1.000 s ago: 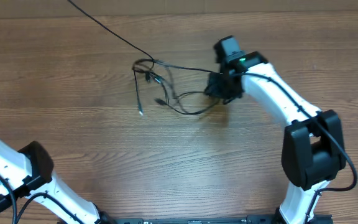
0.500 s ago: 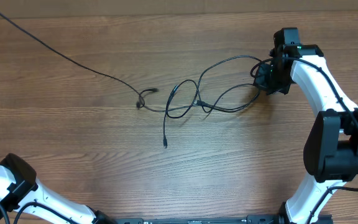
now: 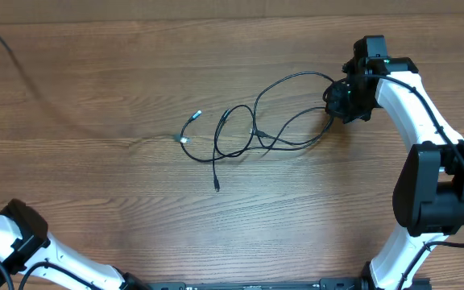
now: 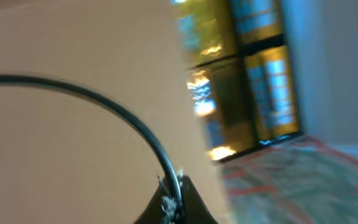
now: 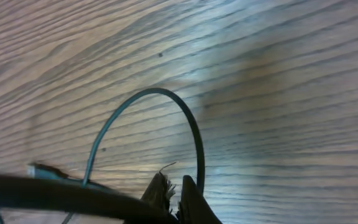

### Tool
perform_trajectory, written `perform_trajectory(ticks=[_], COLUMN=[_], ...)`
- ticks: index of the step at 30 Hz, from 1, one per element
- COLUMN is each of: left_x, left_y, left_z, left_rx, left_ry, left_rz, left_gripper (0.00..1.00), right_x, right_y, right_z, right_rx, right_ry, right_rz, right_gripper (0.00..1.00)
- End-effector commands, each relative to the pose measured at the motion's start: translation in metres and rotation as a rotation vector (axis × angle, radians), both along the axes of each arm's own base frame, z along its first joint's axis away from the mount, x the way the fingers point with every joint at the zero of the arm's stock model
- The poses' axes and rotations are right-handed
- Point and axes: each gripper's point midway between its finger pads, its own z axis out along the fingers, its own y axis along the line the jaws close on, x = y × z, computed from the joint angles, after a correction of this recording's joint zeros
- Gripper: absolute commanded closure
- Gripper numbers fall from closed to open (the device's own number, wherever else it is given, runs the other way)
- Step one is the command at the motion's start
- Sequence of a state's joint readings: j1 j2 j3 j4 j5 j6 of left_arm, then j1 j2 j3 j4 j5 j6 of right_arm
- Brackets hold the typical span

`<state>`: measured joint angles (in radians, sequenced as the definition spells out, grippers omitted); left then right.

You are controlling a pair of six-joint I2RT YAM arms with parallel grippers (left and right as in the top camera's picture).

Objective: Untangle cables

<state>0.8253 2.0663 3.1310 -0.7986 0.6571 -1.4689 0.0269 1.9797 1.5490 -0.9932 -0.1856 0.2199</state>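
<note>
Wood tabletop (image 3: 95,201) — cables (image 3: 255,131) loop left of right claw (image 3: 337,101), end pinched; left claw (image 4: 169,204) clamps one too.

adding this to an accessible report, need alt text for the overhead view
Seen from above, the right arm's pincer grips one end of thin black cables lying in loose overlapping loops on a wooden table. A blurred strand runs off the upper left; the left arm shows at bottom left.

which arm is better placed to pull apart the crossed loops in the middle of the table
Right. The right hand is shut on the cables at their right end, near where they cross. The left hand is outside the overhead view, shut on a long cable, its camera facing off the table.
</note>
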Motion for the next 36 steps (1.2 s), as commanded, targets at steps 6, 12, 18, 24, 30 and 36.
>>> perform_trajectory(ticks=[6, 12, 18, 24, 30, 36], left_x=[0.004, -0.050, -0.053, -0.026, 0.025, 0.049], left_y=[0.022, 0.065, 0.101, 0.124, 0.145, 0.151], left_z=[-0.094, -0.132, -0.201, -0.289, -0.361, -0.391], left_rx=[0.187, 0.237, 0.213, 0.218, 0.327, 0.366], left_ry=[0.492, 0.823, 1.132, 1.393, 1.510, 1.518], left_rz=[0.467, 0.917, 1.061, 0.985, 0.735, 0.623], left_gripper=[0.96, 0.96, 0.96, 0.96, 0.96, 0.00], right_x=[0.000, -0.002, -0.002, -0.005, -0.008, -0.011], right_y=[0.008, 0.009, 0.009, 0.009, 0.010, 0.012], right_z=[0.000, 0.000, 0.000, -0.001, -0.001, -0.001], right_rx=[0.032, 0.033, 0.033, 0.033, 0.039, 0.039], right_ry=[0.002, 0.009, 0.011, 0.020, 0.033, 0.046], right_rz=[0.031, 0.032, 0.032, 0.032, 0.034, 0.040], right_gripper=[0.92, 0.92, 0.92, 0.92, 0.92, 0.92])
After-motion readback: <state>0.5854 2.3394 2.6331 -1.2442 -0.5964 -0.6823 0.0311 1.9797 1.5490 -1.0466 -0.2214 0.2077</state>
